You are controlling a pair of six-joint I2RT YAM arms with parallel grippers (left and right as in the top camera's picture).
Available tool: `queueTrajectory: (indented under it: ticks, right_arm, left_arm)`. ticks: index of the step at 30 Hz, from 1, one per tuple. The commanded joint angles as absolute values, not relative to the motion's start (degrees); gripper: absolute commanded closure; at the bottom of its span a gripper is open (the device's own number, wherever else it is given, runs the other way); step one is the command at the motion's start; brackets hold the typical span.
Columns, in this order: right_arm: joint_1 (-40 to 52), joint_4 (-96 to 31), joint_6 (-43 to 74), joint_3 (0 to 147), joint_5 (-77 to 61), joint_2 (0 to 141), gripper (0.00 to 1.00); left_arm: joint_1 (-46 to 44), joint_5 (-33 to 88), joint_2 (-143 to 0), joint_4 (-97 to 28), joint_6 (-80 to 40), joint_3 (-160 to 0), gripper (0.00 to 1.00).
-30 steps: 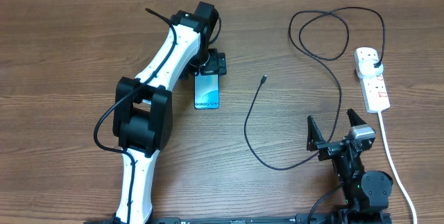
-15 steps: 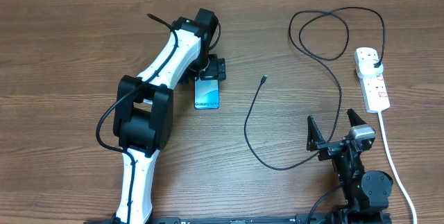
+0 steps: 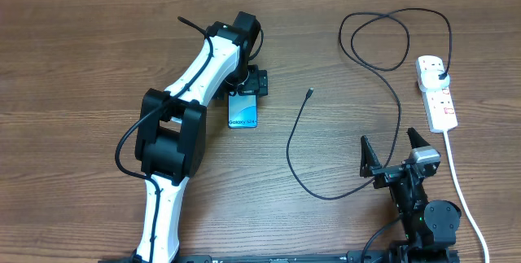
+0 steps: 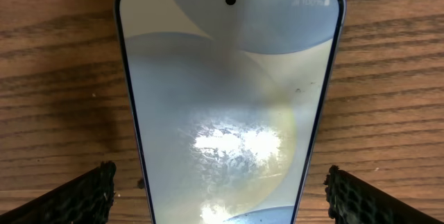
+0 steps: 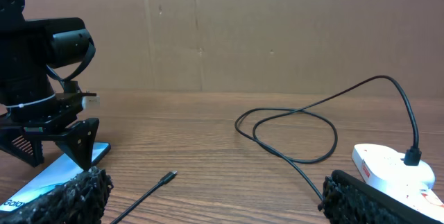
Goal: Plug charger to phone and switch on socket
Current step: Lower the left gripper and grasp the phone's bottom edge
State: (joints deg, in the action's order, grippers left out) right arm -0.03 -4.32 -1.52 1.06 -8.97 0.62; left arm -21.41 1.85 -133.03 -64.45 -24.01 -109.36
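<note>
The phone [image 3: 242,113] lies flat on the table, screen up, with "Galaxy" text at its near end. My left gripper [image 3: 247,85] hangs open over its far end. In the left wrist view the phone [image 4: 229,99] fills the frame, and the fingers [image 4: 78,200] stand apart on either side of it without touching. The black charger cable [image 3: 290,145] lies loose, its connector tip [image 3: 310,94] right of the phone and its plug [image 3: 440,72] in the white socket [image 3: 437,98]. My right gripper [image 3: 391,154] stands open and empty near the front, with the tip [image 5: 168,177] ahead of it.
The charger loops at the back right [image 3: 383,39] and passes close to my right gripper. A thick white cord [image 3: 461,183] runs from the socket [image 5: 392,166] to the front edge. Brown cardboard [image 5: 277,30] closes off the back of the table.
My left arm has edged slightly right and nearer, covering a bit more of the phone's far end. Phone, charger and right arm have not moved.
</note>
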Motion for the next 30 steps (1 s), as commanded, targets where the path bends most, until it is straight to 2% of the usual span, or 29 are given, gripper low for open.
queueTrajectory:
  ticks: [1,24,30]
  right_arm:
    - [-0.4,-4.0,-1.8,0.4,-8.6,0.2,0.0]
    - [-0.4,-4.0,-1.8,0.4,-8.6,0.2,0.0]
    - [-0.4,-4.0,-1.8,0.4,-8.6,0.2,0.0]
  left_arm:
    - [-21.9,1.0,-133.8,-64.2,-24.8,-108.8,0.0]
    - [-22.0,1.0,-133.8,-62.0,-24.9,-107.0,0.0]
    - [-23.4,-3.1,-133.8,-61.6,-26.0,-107.0,0.0]
